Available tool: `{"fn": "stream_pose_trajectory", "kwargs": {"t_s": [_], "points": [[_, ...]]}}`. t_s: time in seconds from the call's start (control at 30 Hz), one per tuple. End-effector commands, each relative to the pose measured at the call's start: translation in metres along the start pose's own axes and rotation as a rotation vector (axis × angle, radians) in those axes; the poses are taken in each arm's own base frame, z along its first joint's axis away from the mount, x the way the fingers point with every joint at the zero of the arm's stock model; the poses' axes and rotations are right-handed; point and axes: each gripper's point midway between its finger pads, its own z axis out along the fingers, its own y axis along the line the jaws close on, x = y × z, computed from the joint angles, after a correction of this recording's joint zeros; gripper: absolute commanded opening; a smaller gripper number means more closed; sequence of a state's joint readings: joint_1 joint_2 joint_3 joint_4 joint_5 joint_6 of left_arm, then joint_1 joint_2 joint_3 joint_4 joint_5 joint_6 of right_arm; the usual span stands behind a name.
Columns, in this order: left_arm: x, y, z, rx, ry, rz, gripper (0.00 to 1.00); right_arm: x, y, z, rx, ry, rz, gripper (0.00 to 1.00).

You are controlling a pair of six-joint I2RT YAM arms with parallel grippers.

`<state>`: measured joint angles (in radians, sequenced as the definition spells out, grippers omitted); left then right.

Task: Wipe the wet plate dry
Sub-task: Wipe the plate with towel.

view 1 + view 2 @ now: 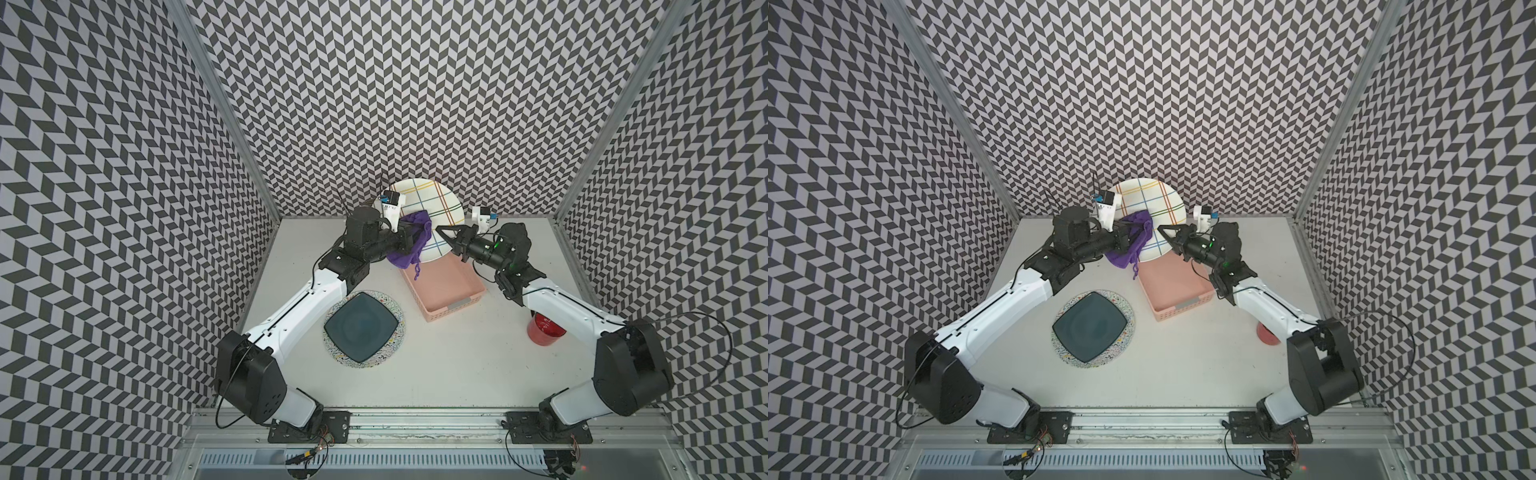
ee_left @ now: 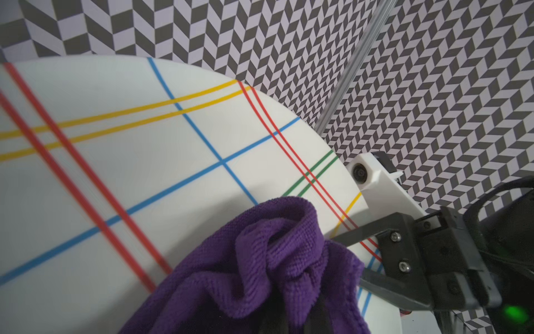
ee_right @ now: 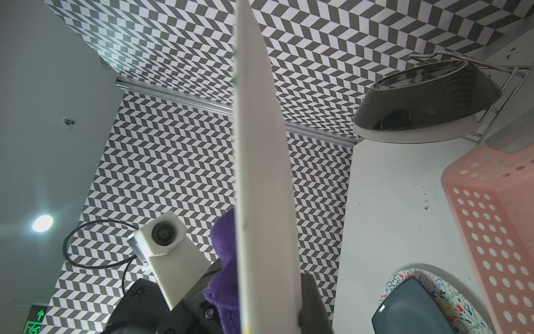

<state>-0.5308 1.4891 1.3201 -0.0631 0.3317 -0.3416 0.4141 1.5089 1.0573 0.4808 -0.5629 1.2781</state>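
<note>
A white round plate with coloured crossing lines stands tilted on edge above the back end of the pink basket. My right gripper is shut on the plate's right rim; the right wrist view shows the plate edge-on between its jaws. My left gripper is shut on a purple cloth that rests against the plate's face. The left fingertips are buried in the cloth. No water shows on the plate.
The pink perforated basket lies under the plate. A dark square plate sits on a speckled round one at front left. A red cup stands under the right arm. A black bowl leans in a wire rack at the back.
</note>
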Motion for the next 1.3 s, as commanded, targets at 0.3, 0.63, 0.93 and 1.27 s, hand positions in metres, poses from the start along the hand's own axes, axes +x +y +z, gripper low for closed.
{"fn": "stream_pose_trajectory", "kwargs": {"t_s": [0.3,0.63,0.93,1.27], "points": [[-0.005,0.089,-0.025,-0.176,0.056,-0.076,0.0,0.061,0.185,-0.038,-0.422,0.052,-0.524,0.0],[-0.036,0.118,-0.03,-0.176,-0.007,-0.075,0.0,0.094,0.197,-0.029,-0.455,0.184,-0.655,0.0],[0.001,0.02,0.016,-0.022,0.102,0.078,0.0,0.081,0.202,-0.026,-0.447,0.141,-0.652,0.0],[0.003,-0.001,0.022,-0.029,0.136,0.201,0.0,0.08,0.188,-0.023,-0.433,0.161,-0.623,0.0]]}}
